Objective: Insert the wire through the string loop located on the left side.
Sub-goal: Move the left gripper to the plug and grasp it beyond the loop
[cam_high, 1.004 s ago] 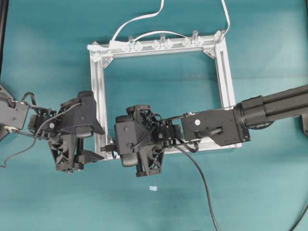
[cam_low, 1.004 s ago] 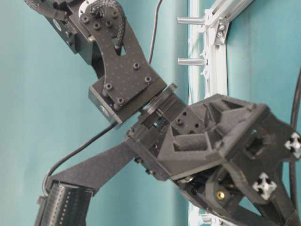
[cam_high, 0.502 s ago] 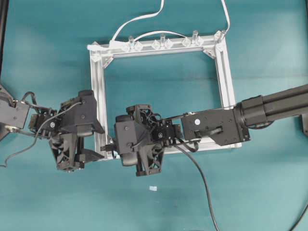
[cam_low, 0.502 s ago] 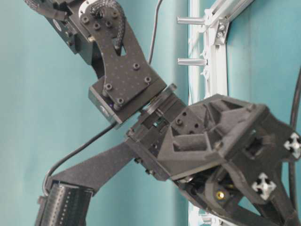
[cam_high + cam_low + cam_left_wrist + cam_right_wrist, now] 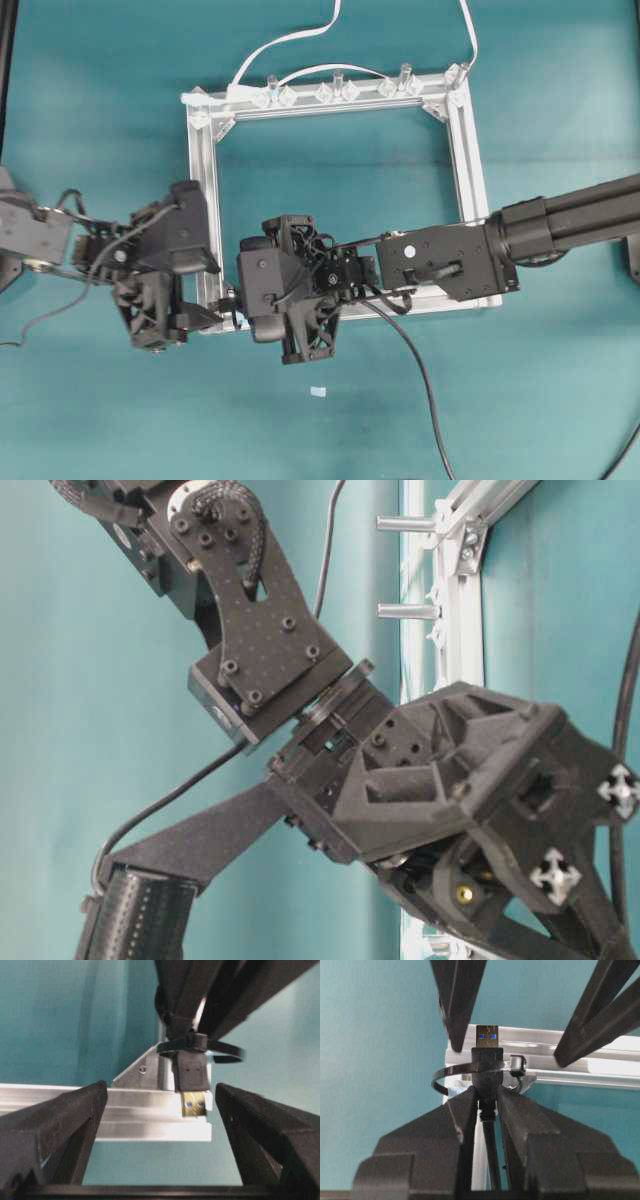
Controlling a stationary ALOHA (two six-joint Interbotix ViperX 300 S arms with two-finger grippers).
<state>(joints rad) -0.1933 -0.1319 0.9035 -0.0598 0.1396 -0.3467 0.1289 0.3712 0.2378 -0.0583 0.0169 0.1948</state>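
Item: teal counter [image 5: 90,100], carrying a square silver aluminium frame [image 5: 466,160] with clear plastic clips [image 5: 338,88] along its 12 o'clock rail and a white cable [image 5: 290,40] running off past that rail. Item: right arm [image 5: 560,225], reaching in from 3 o'clock across the frame's 6 o'clock rail; its right gripper [image 5: 486,1102] sits at the frame's 7 o'clock corner, clenched on the wire [image 5: 487,1067] just behind the plug, fingers [image 5: 462,1110] pressed against both sides of the cable. Item: left arm [image 5: 30,235], entering from 9 o'clock; its left gripper [image 5: 157,1110] stands released, fingers [image 5: 65,1120] spread wide to either side of the plug and clear of it, just outside the same corner. Item: wire, black, trailing from the right gripper toward 5 o'clock in the overhead view [image 5: 425,385]; the plug [image 5: 190,1071] with metal, blue-lined tip [image 5: 195,1105] projects past the frame's corner rail. Item: string loop [image 5: 470,1070], a thin dark band fixed at the frame's 7 o'clock corner, encircling the plug body; the tip lies beyond the band, the cable behind it. In the left wrist view the band [image 5: 220,1050] rings the plug's upper end. Item: small pale scrap [image 5: 318,391] on the counter at 6 o'clock, apart from the frame.
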